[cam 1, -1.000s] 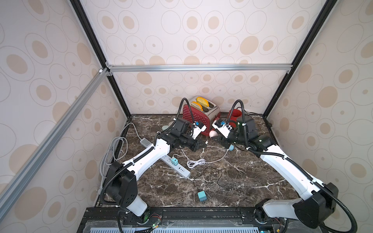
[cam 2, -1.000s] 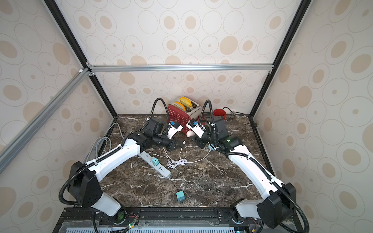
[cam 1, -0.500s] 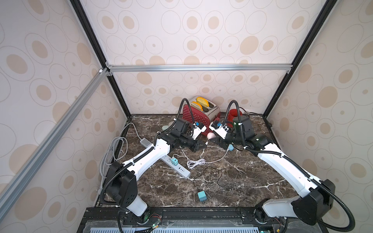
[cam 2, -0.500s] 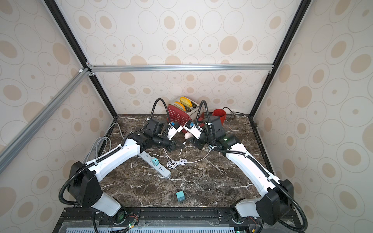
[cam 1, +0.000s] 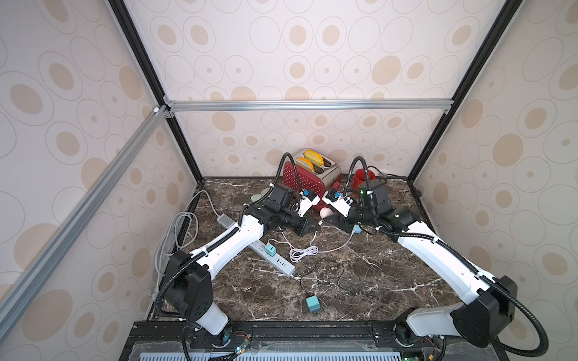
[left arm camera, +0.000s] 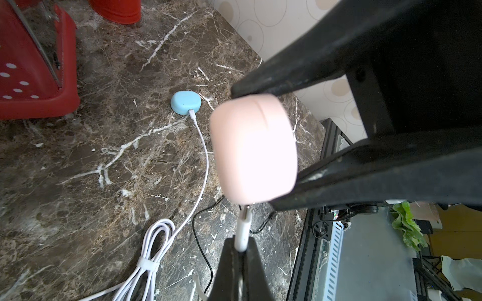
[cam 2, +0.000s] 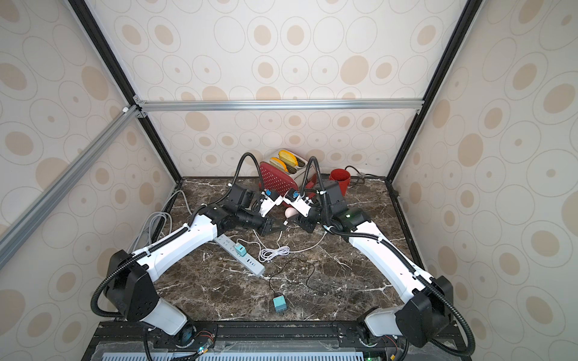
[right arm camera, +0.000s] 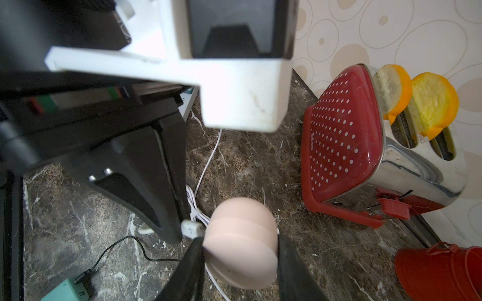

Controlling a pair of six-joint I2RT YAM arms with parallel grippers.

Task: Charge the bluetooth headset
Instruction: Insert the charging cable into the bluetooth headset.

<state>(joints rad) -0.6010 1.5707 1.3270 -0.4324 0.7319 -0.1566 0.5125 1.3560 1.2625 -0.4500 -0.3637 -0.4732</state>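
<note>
Pink, rounded plastic headset case (right arm camera: 240, 242) pinched between the fingers of my right pincer (right arm camera: 238, 258), held above the dark marble tabletop (right arm camera: 247, 161).
My left pincer (left arm camera: 241, 246) is clamped tight on the white cable plug (left arm camera: 242, 228), which sticks out past its tips. The plug's metal end meets the case's edge; I cannot tell if it is seated. Beyond both pincers a pale blue rounded case (left arm camera: 185, 103) lies on the marble.
</note>
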